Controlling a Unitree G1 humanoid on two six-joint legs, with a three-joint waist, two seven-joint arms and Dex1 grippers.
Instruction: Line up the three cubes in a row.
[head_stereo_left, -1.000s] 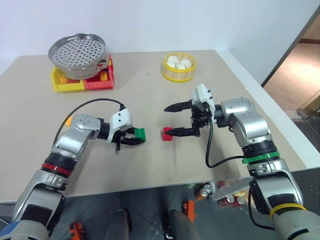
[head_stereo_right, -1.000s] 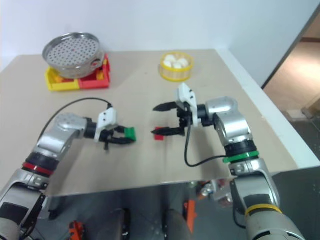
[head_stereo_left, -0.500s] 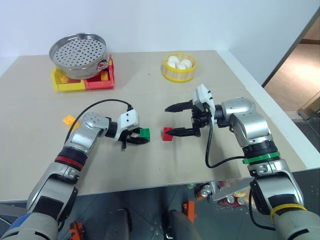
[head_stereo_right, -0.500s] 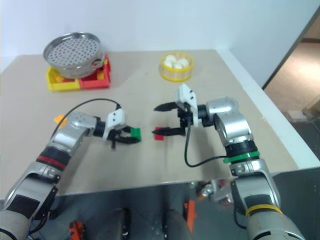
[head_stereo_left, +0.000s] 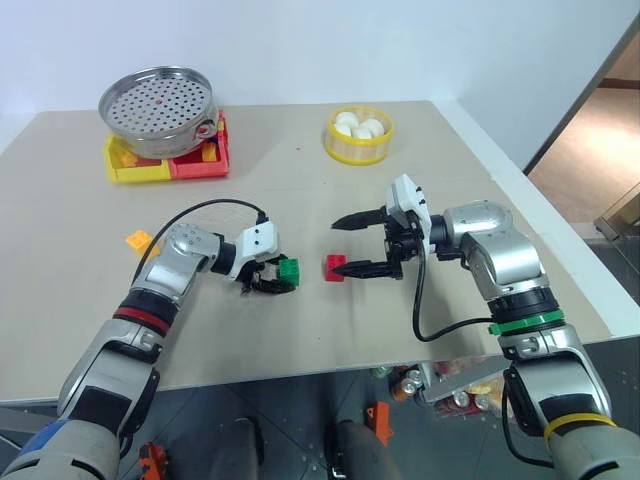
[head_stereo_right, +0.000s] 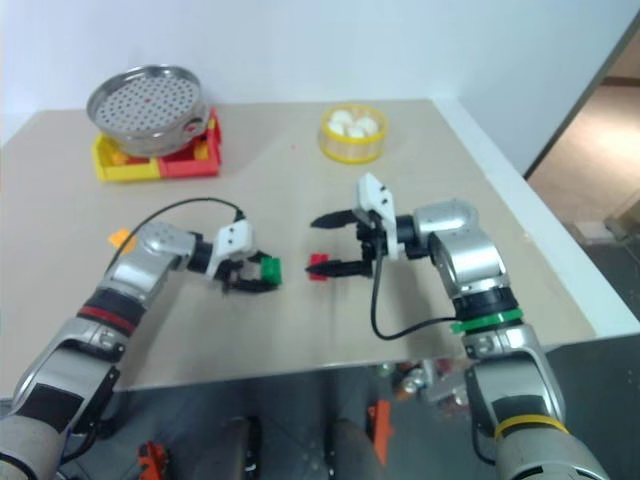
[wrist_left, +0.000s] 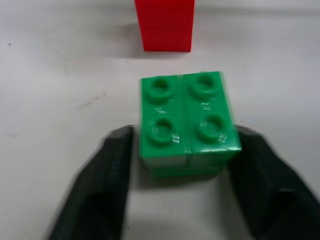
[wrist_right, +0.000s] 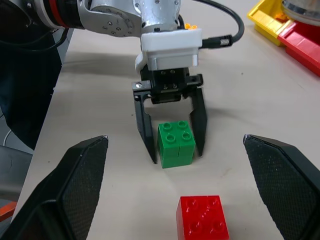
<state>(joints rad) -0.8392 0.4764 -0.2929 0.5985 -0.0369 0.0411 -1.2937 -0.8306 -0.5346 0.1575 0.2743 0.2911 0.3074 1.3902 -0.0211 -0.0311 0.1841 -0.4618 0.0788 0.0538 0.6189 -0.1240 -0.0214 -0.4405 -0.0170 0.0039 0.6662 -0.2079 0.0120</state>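
Cubes first, from the head views: we saw the green cube (head_stereo_left: 289, 270) and the red cube (head_stereo_left: 335, 268) sitting on the worktop (head_stereo_left: 300, 200) near each other with a bare gap between them, side by side in a line running left to right. The orange-yellow cube (head_stereo_left: 137, 241) lay well apart, out by the left arm's elbow. Our left hand (head_stereo_left: 272, 278) reached in from the left with its fingers either side of the green cube. Our right hand (head_stereo_left: 337, 245) pointed leftward with its fingers spread wide, the lower fingertip just beside the red cube.

In the left wrist view, the green cube (wrist_left: 186, 120) stood studs up between the fingers (wrist_left: 102, 185), its sides square to them, and the red cube (wrist_left: 164, 24) lay straight beyond it.

In the right wrist view, we saw the left hand (wrist_right: 172, 152) parted around the green cube (wrist_right: 175, 144), small gaps showing on both sides, and the red cube (wrist_right: 202, 218), studs up, slightly skewed to it.
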